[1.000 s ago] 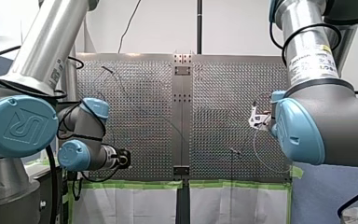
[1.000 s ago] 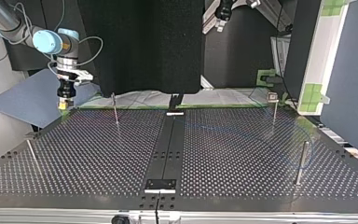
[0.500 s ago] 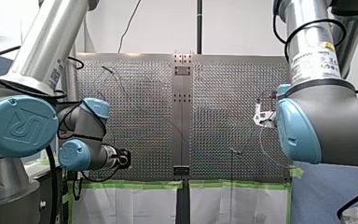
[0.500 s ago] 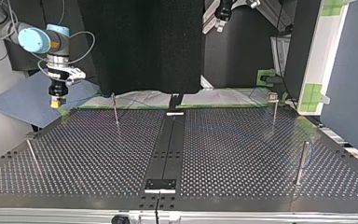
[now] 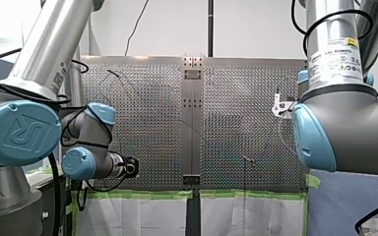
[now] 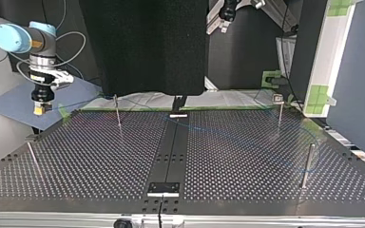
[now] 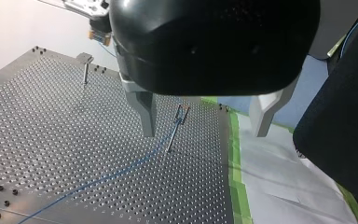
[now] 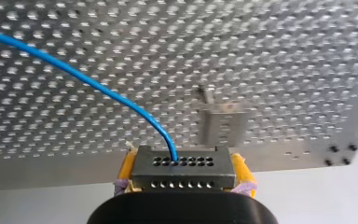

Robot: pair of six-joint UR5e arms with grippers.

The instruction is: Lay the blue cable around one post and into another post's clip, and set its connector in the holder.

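Observation:
My right gripper (image 8: 185, 173) is shut on the grey connector (image 8: 182, 163), which sits between its yellow pads. The blue cable (image 8: 74, 74) rises out of the connector and runs away over the plate. In the top view my right gripper (image 6: 38, 109) hangs above the plate's far left corner, and the cable (image 6: 218, 133) crosses toward a tall post (image 6: 308, 164) at the right. A flat holder (image 8: 223, 123) lies ahead of the connector. My left gripper (image 7: 205, 123) stands open with nothing between its fingers, above a clip post (image 7: 179, 121) near the taped edge.
Thin posts stand on the perforated plate: one at the far middle-left (image 6: 117, 110), one at the far right (image 6: 279, 110), one at the near left (image 6: 31, 154). Green tape (image 7: 235, 154) and white cloth border the plate's edge. A black strip (image 6: 171, 152) runs down the middle.
My right gripper has carried the connector toward the top view's left and slightly downward, off the plate's corner. The cable has been drawn along with it. My left arm has stayed still.

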